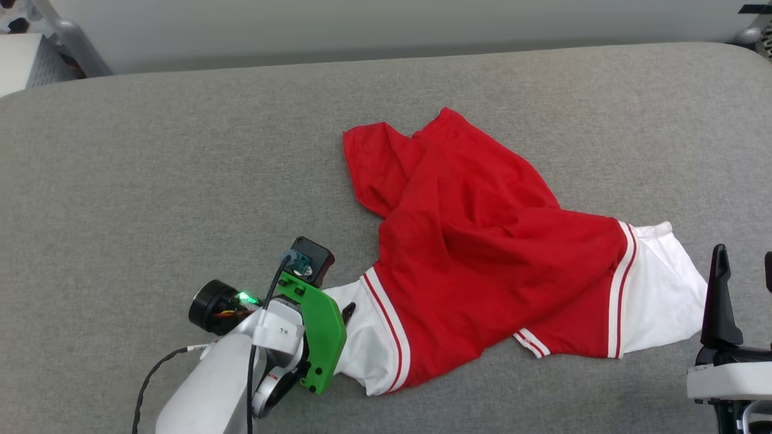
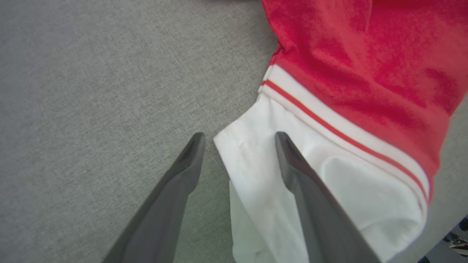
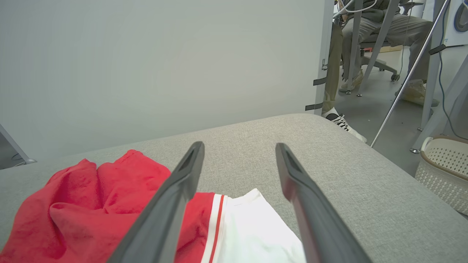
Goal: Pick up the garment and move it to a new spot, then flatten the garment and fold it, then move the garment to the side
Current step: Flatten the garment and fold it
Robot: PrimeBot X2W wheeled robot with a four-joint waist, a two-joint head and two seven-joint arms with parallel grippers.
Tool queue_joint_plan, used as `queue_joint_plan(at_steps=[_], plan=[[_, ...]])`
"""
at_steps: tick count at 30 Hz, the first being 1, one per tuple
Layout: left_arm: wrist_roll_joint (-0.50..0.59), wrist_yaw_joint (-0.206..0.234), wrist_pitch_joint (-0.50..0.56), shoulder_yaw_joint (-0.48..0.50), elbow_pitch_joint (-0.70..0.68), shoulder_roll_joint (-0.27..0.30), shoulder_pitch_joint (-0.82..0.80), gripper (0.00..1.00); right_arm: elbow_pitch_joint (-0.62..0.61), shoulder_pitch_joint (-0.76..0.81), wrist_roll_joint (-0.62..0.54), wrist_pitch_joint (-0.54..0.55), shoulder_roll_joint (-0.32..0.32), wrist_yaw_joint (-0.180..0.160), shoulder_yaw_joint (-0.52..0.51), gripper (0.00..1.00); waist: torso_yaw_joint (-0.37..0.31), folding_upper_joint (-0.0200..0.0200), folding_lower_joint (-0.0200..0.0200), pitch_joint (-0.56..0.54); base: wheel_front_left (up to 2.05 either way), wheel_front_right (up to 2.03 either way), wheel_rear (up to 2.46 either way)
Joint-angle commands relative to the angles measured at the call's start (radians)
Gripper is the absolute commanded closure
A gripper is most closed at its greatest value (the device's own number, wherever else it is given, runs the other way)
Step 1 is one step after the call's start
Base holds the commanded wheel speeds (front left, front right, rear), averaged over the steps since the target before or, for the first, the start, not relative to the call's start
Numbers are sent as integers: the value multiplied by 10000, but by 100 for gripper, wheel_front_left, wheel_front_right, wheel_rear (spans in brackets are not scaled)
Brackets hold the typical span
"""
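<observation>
The garment [image 1: 482, 253] lies rumpled on the grey padded table [image 1: 151, 169], red body in the middle and a white sleeve with red-white striped trim at each end. No print shows on it. My left gripper [image 1: 344, 316] is low over the near-left sleeve. In the left wrist view it [image 2: 239, 140] stands open, with the edge of that white sleeve [image 2: 256, 182] between its two fingers. My right gripper [image 1: 745, 271] stands open just right of the other sleeve [image 1: 657, 289]. From the right wrist, this gripper [image 3: 239, 148] hovers above that sleeve [image 3: 252, 226], holding nothing.
A pale wall runs behind the table's far edge. Off the table's right end, a white perforated basket [image 3: 444, 171] stands on the floor, and a person's shoe [image 3: 342, 120] and legs are near metal stands. A white box [image 1: 24, 60] sits at the far left.
</observation>
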Motion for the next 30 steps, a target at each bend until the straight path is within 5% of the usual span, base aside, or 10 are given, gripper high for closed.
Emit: queue_joint_plan(at_steps=[1,8,9,10,11,20,30], plan=[[120,89,122,-68,161,76,-182,0,66,-178,-19,-87,69,-9,82,0,-244,0,0,266,0,0,0],[326,97,128,-302,812,161,-352,0,208,-348,-69,-182,83,-9,251,0,-393,0,0,549,0,0,0],[316,98,34,-295,885,149,-380,16,222,-367,-68,-198,81,-9,246,0,-398,0,0,576,0,0,0],[324,95,-92,-289,919,138,-416,74,235,-381,-70,-208,75,-9,245,0,-401,0,0,592,0,0,0],[321,95,-256,-272,964,119,-452,100,258,-395,-73,-220,63,-9,248,0,-400,0,0,598,0,0,0],[77,52,-985,125,1294,273,-1054,100,527,-499,-97,-285,41,-9,393,0,-395,0,0,465,0,0,0],[-180,-241,-924,-444,2306,1278,-3246,100,668,-913,-106,-338,-64,-9,775,0,-591,0,0,866,0,0,0]])
